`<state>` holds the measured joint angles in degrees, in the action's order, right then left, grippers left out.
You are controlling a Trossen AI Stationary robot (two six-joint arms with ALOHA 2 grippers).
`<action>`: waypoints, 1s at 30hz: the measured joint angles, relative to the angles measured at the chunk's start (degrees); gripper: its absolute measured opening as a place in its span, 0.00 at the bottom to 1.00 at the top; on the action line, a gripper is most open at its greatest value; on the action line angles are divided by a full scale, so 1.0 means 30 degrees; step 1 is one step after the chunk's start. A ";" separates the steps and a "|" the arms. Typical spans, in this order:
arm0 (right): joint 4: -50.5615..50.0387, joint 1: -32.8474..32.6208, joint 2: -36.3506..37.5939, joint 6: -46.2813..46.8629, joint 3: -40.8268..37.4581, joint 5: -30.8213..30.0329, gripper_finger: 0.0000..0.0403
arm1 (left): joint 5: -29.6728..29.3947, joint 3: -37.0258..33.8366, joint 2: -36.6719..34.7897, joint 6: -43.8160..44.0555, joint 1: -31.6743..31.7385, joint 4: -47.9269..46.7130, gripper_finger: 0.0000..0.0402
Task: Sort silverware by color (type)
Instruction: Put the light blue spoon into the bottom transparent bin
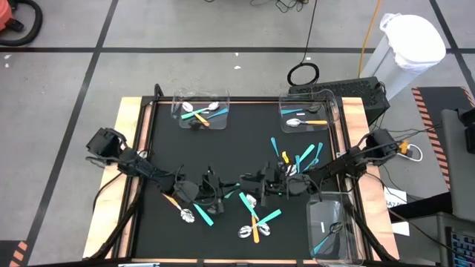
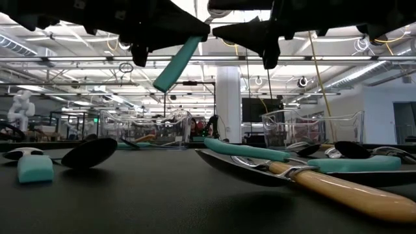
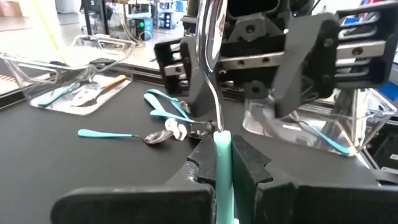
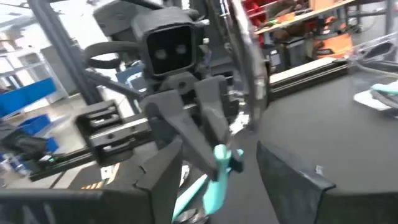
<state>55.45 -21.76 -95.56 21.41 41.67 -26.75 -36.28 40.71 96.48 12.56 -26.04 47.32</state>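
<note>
My left gripper is above the middle of the black mat, shut on a teal-handled utensil. The utensil's shiny metal stem rises past the fingertips. My right gripper is open and faces the left one at close range. Its fingers are spread, and the teal handle shows between them without touching that I can see. Other teal and orange silverware lies flat on the mat. My left gripper pinches the teal handle between its two fingers, close to where the handle joins the metal stem. The fingers come from the table's left and lie along the handle. The utensil is lifted clear, and its teal end slants down below the gripper.
Clear bins stand at the far left, the far right and the near right, each holding utensils. Loose pieces lie on the mat near the left arm and by the right arm. An orange-handled one lies near the low camera.
</note>
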 joint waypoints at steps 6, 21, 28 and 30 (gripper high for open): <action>0.0213 0.0615 -0.0018 -0.0018 0.0000 0.0010 0.36 | 0.0011 0.0000 -0.0001 -0.0353 0.0063 0.0100 0.03; 0.0058 0.1393 0.0156 -0.0396 0.0022 0.2700 0.02 | 0.0140 0.0000 -0.0006 -0.0368 0.0334 0.0037 0.10; -0.6206 0.1451 0.3835 0.0399 -0.0006 0.3779 0.01 | 0.0045 0.0007 -0.0021 -0.0321 0.0299 -0.0060 0.31; -0.8711 0.1473 0.5634 0.1298 0.0014 0.4970 0.01 | 0.0098 0.0006 -0.0021 -0.0319 0.0232 -0.0191 0.36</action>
<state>29.32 -17.35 -78.66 25.30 41.71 -11.84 -35.98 40.73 96.42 11.60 -25.35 46.75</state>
